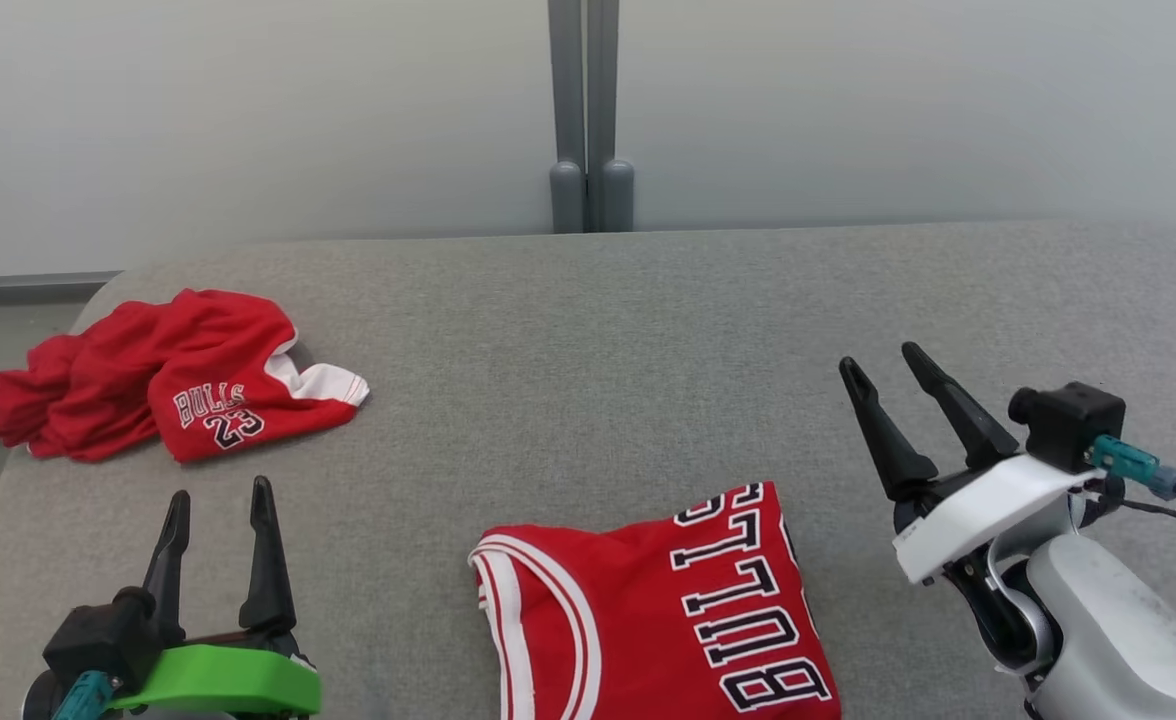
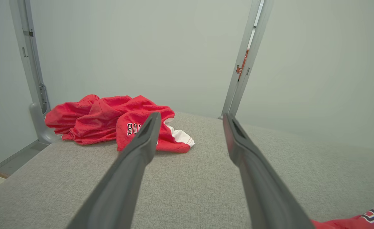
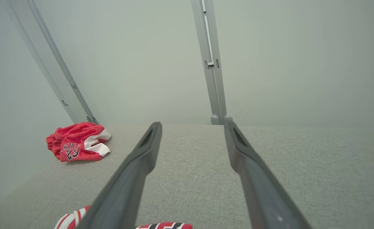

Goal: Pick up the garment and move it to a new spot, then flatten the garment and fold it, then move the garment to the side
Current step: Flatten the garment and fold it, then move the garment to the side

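– Grey soft table (image 1: 588, 330), pale wall behind it, and a grey post (image 1: 588, 110) in the middle. Where is the shirt?
– The folded red shirt (image 1: 658, 610) lies flat at the near edge, with its BULLS letters facing up.
– Is a pincer holding it?
– No. The left gripper (image 1: 220, 489) is spread wide and holds nothing. The right gripper (image 1: 882, 358) is spread too, just right of the shirt, not touching it.
– And that red lump?
– A bunched-up red garment (image 1: 168, 375) sits well apart, at the far left corner
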Controlling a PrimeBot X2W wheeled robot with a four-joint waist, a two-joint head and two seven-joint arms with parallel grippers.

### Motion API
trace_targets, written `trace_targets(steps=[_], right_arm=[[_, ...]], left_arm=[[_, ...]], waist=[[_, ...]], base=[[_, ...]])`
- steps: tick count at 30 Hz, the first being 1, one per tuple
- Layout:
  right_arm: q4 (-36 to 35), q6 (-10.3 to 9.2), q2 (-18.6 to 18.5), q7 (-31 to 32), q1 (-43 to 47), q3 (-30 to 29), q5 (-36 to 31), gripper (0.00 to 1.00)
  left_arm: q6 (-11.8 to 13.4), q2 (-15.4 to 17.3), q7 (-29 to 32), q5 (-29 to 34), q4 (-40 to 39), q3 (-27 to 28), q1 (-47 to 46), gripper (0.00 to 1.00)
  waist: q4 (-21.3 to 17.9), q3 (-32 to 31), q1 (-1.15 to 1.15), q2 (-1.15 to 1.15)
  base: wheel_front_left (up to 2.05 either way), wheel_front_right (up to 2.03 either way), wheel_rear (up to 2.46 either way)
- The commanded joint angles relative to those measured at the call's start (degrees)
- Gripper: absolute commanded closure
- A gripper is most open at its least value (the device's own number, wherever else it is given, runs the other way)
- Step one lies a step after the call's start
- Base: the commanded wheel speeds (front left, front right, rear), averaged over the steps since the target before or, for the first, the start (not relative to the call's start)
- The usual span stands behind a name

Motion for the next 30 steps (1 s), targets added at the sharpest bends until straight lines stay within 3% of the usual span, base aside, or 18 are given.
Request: trace_targets(steps=[1,8,15,25,30], right_arm=[[-0.5,0.03,0.5,-0.4,1.8,-1.9,-1.7,0.00],[-4.1,0.03,5.1,-0.4,9.0,-11.7,-9.7,0.00],[-4.1,0.03,7.6,-0.4,12.5,-13.4,-14.5,0.00],[-2.5,0.03,7.9,-0.3,11.3,-11.3,-14.7,0.00],[-1.1,-0.01,6.6,6.6,8.7,-2.9,-8.5,0.00]], left_arm=[[-0.4,-0.1,-0.2,0.6,-0.1,0.4,0.7,0.00],[-1.5,-0.7,-0.2,1.9,0.2,1.4,0.7,0.00],[-2.4,-1.2,-0.2,3.1,0.5,1.7,0.7,0.00],[-3.2,-1.9,-0.2,3.9,0.6,2.0,-0.1,0.00],[-3.5,-1.9,-0.2,4.3,0.6,2.3,-0.5,0.00]], waist=[[-2.7,0.1,0.00,0.00],[-5.7,0.8,0.00,0.00],[-6.4,1.6,0.00,0.00],[-6.2,2.5,0.00,0.00],[-5.8,2.9,0.00,0.00]], base=[[0.00,0.00,0.00],[0.00,0.00,0.00],[0.00,0.00,0.00],[0.00,0.00,0.00],[0.00,0.00,0.00]])
